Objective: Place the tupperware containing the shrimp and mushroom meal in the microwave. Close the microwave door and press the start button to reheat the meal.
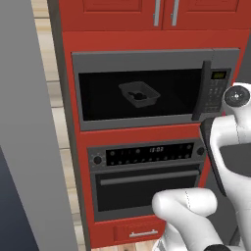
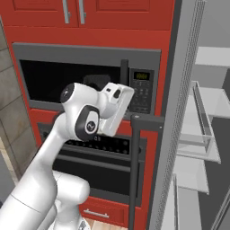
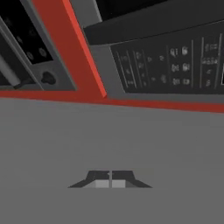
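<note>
Inside red cabinetry (image 1: 147,39) | microwave (image 1: 152,88) above grey oven (image 1: 147,176) | door closed

Meal inside the tupperware (image 1: 139,94) too dim behind the microwave door (image 1: 142,90) glass

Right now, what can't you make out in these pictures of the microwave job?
- Meal in the tupperware: left base view, dark door glass reduces it to a dark lump.
- Keypad labels: hand view, too small and blurred.
- Microwave interior: right base view, arm blocks it.
- Gripper: hand view, shut, touching nothing visible.
</note>
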